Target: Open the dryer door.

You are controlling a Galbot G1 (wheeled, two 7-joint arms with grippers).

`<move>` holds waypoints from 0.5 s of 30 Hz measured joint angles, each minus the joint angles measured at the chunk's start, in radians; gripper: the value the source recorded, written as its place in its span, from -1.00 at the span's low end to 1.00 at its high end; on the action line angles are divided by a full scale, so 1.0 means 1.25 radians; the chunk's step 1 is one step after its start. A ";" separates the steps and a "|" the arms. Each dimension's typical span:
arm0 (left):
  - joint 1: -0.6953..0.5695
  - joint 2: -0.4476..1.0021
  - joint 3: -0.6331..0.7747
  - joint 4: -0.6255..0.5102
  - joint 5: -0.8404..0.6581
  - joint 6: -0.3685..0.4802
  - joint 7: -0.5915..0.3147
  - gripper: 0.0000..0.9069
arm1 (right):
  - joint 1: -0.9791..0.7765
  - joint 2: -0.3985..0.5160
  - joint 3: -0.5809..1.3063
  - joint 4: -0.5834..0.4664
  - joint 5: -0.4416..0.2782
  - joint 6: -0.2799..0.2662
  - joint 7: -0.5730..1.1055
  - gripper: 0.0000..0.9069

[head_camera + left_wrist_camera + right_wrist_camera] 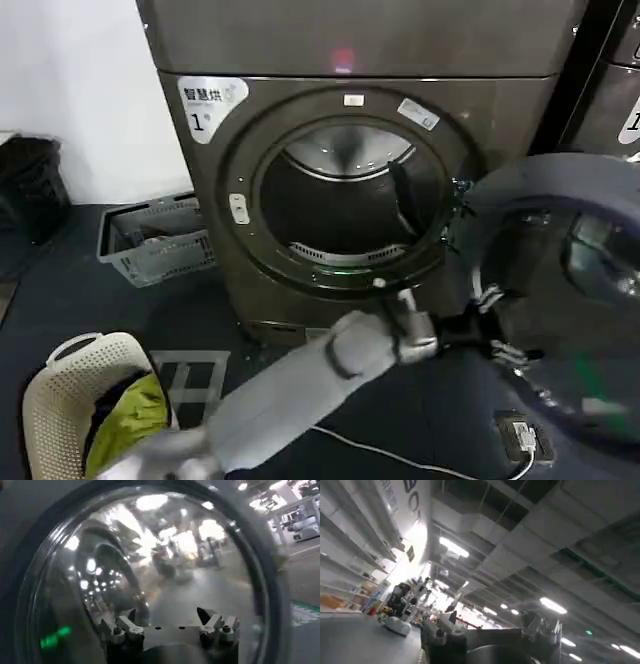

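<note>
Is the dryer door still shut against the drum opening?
No: the round chrome-rimmed dryer door hangs swung out right, baring the bronze-grey dryer's drum.

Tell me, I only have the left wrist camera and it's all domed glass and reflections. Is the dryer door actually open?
Observer: Yes. On the head view the dryer door stands swung out to the right, and the drum opening is fully exposed.
Operator: Where am I on it?
Observer: The left gripper is at the door's lower left edge, reaching across from the lower left.
Operator: And the other side?
Observer: The right gripper is open, holding nothing, pointed up at the ceiling.
</note>
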 joint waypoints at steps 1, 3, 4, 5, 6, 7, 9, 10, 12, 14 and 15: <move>-0.009 -0.015 0.002 0.019 0.002 0.000 0.000 1.00 | 0.000 0.000 0.001 -0.001 0.000 0.000 0.001 1.00; -0.021 -0.041 0.004 0.054 0.007 -0.001 0.000 1.00 | 0.000 0.000 0.001 -0.004 0.000 0.000 0.001 1.00; -0.026 -0.055 0.004 0.071 0.008 -0.001 0.000 1.00 | 0.000 0.000 0.001 -0.004 0.000 0.000 0.001 1.00; -0.030 -0.069 0.004 0.086 0.010 -0.001 0.000 1.00 | 0.000 -0.001 0.001 -0.004 0.000 0.002 0.000 1.00; -0.033 -0.083 0.004 0.099 0.011 0.000 0.000 1.00 | 0.000 -0.002 -0.001 -0.004 0.000 0.002 0.000 1.00; -0.035 -0.093 0.004 0.106 0.012 0.001 0.000 1.00 | 0.000 -0.002 -0.002 -0.003 0.000 0.002 -0.001 1.00; -0.034 -0.103 0.003 0.113 0.013 0.002 0.002 1.00 | 0.000 -0.005 -0.004 -0.003 0.000 0.003 -0.002 1.00; -0.037 -0.103 0.003 0.114 0.014 0.003 0.003 1.00 | -0.001 -0.006 -0.005 -0.003 0.005 0.002 -0.003 1.00; -0.033 -0.103 0.002 0.111 0.014 0.006 0.004 1.00 | -0.005 -0.008 -0.008 -0.004 0.019 0.001 -0.005 1.00; -0.021 -0.099 0.002 0.099 0.010 0.012 0.006 1.00 | -0.010 -0.010 -0.013 -0.003 0.047 -0.011 -0.007 1.00; -0.017 -0.089 0.002 0.088 0.006 0.017 0.006 1.00 | -0.012 -0.012 -0.016 -0.003 0.055 -0.016 -0.009 1.00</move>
